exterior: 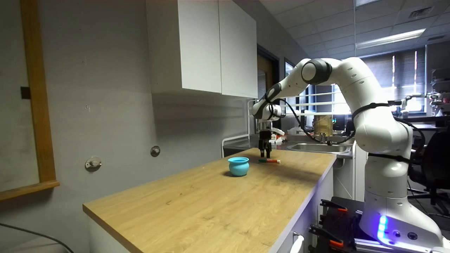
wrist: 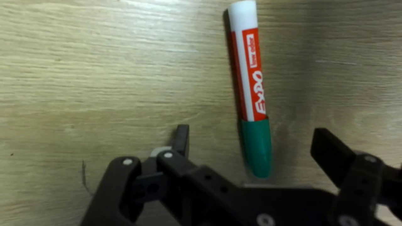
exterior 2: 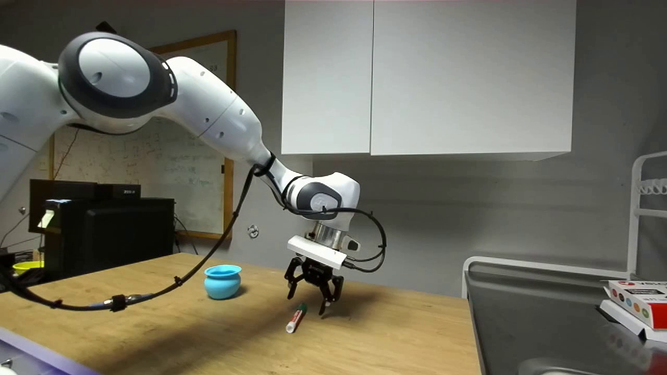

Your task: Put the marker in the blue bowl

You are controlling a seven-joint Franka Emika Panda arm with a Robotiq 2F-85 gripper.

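Observation:
The marker (wrist: 251, 84) lies flat on the wooden countertop, red and white with a green cap and a white end. It also shows in both exterior views (exterior: 269, 161) (exterior 2: 296, 319). The teal-blue bowl (exterior: 238, 167) stands upright on the countertop, a short way from the marker; it also shows in an exterior view (exterior 2: 222, 283) and is out of the wrist view. My gripper (wrist: 251, 135) is open and empty, pointing down just above the countertop. In the wrist view the green cap lies between its spread fingers, touching neither. The gripper also shows in both exterior views (exterior: 265, 156) (exterior 2: 306, 305).
The wooden countertop (exterior: 211, 203) runs along a grey wall. White cabinets (exterior 2: 427, 78) hang above it. A metal sink (exterior: 318, 147) and a dark counter with a white rail (exterior 2: 547, 264) adjoin one end. Red and white boxes (exterior 2: 641, 302) lie on that dark counter.

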